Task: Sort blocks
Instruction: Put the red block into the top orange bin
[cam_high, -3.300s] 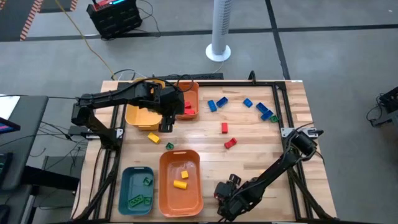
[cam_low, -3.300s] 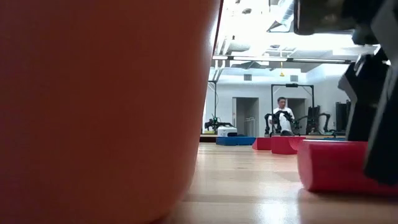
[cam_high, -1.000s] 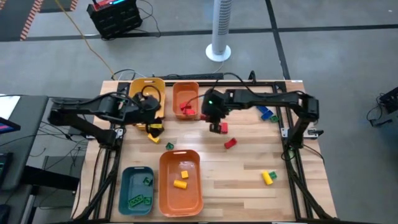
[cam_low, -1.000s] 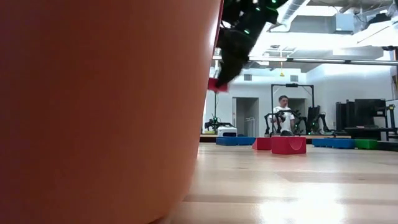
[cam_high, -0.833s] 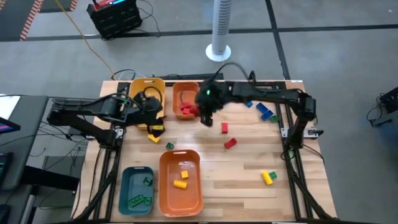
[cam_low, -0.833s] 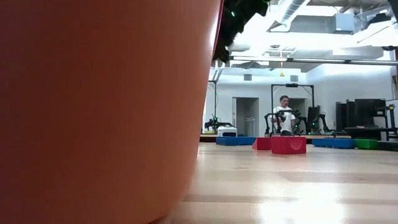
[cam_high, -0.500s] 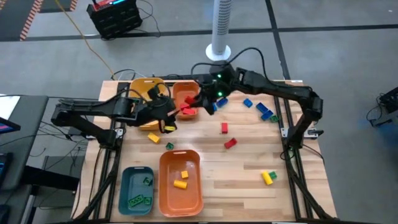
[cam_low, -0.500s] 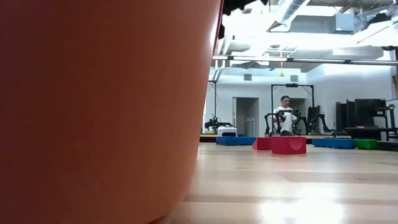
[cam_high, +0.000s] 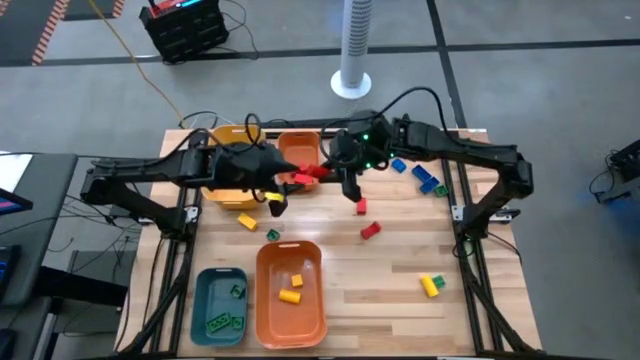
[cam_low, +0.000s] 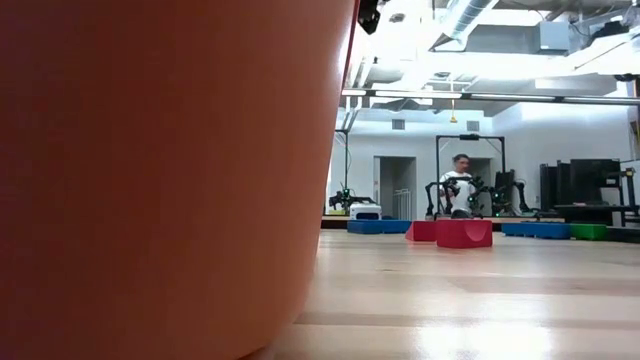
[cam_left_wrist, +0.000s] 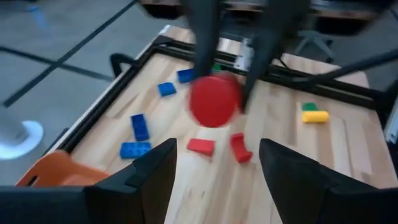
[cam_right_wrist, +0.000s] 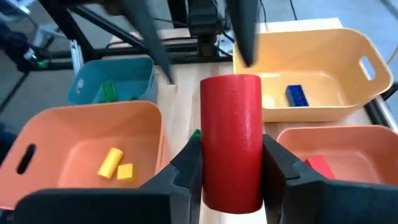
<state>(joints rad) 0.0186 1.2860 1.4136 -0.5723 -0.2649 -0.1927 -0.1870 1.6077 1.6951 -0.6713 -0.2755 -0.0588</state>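
Clamping a red cylinder block (cam_right_wrist: 231, 140) between its fingers, long axis running lengthwise between them, the right gripper (cam_high: 316, 173) hangs by the right-hand side of the far orange bin (cam_high: 297, 148), the bin holding red blocks. The left gripper (cam_high: 276, 203), fingers parted and empty, faces it close by above the desk (cam_high: 400, 260).

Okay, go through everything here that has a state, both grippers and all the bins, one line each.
right gripper: shut on the red cylinder, lifted off the table
left gripper: open, empty
yellow bin: holds a blue block
small orange bin: holds red blocks
large orange bin: holds two yellow blocks
teal bin: holds green blocks
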